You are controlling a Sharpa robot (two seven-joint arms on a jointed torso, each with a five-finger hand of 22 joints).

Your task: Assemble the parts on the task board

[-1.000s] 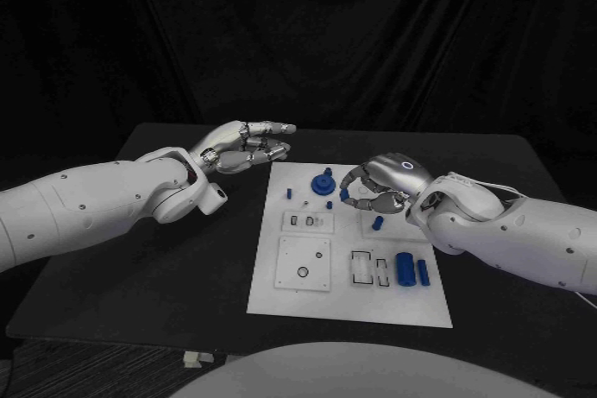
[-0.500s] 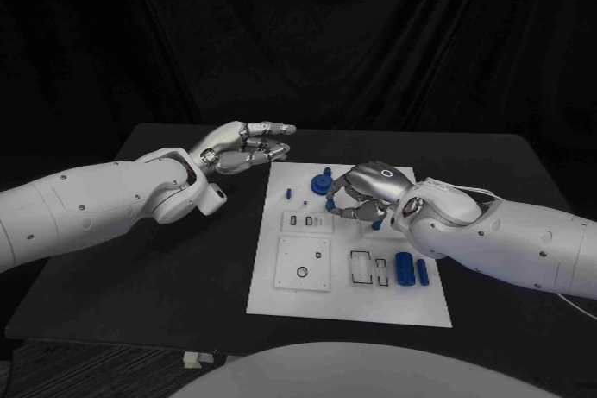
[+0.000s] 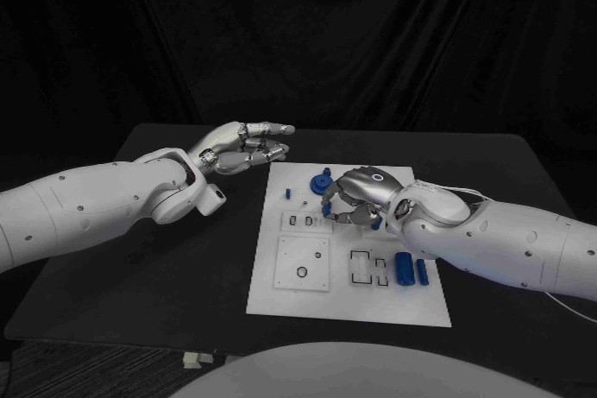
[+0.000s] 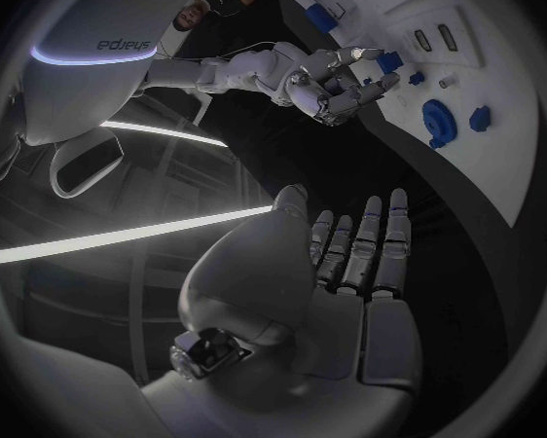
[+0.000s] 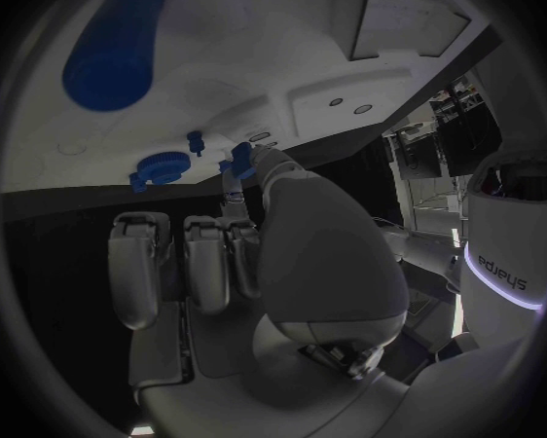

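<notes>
The right hand (image 3: 362,193) pinches a small blue part (image 5: 239,153) over the board (image 3: 304,303), beside the blue gear (image 3: 321,185). The left hand (image 3: 240,145) hovers empty, fingers (image 4: 369,247) loosely spread, off the board's far corner.

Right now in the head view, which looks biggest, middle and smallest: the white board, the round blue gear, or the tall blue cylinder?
1. White rectangular task board, by far the largest.
2. Blue cylinder.
3. Round blue gear.
The cylinder looks clearly bigger than the gear.

Right hand (image 3: 361,193) — fingers' hold hidden
</notes>
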